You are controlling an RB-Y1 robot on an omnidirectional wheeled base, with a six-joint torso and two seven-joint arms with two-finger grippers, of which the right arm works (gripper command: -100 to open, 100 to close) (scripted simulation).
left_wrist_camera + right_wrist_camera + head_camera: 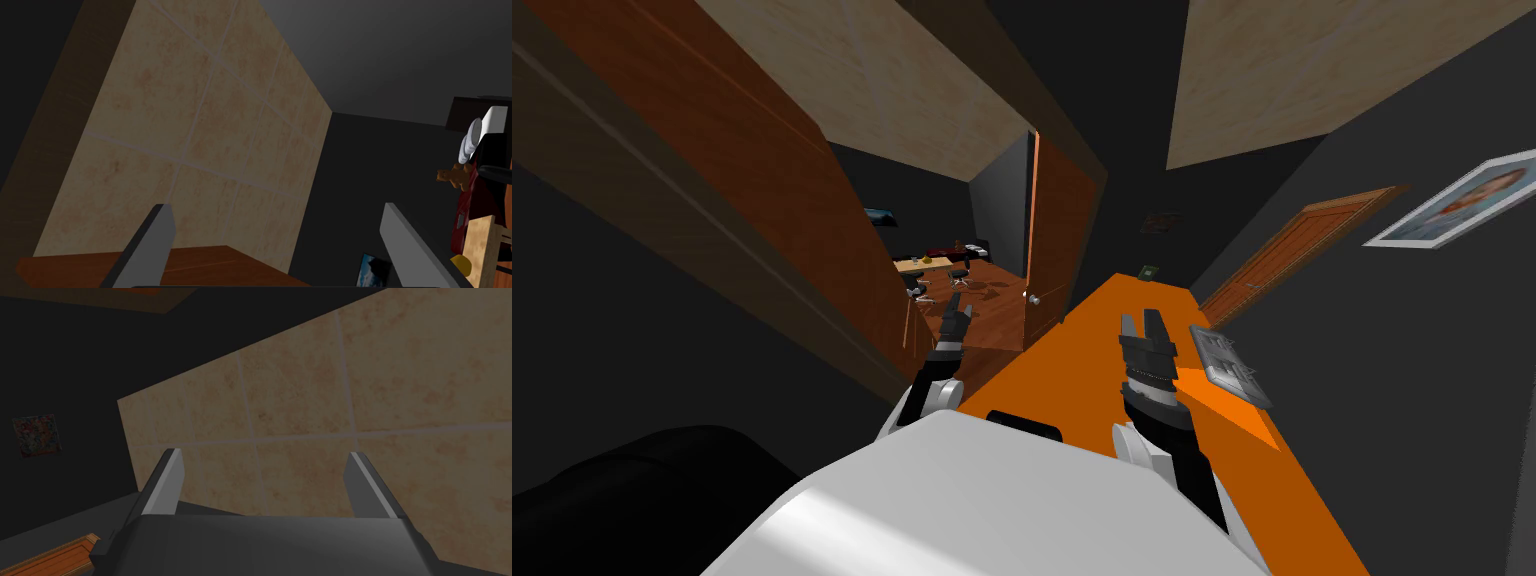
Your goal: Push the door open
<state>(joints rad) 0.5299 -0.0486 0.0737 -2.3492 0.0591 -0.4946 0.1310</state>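
A brown wooden door with a small round knob stands swung back, well open, at the right side of a doorway. My left gripper is held out in the opening, left of the door's edge and apart from it, fingers open and empty. In the left wrist view the left gripper points upward past a brown wooden edge. My right gripper hangs over the orange floor to the right of the door, open with nothing in it, as the right wrist view also shows for the right gripper.
A broad brown wooden panel flanks the doorway's left side. Beyond the opening stand a table and dark chairs. On the right dark wall are a shut brown door and a framed picture; a grey flat panel lies on the floor by that wall.
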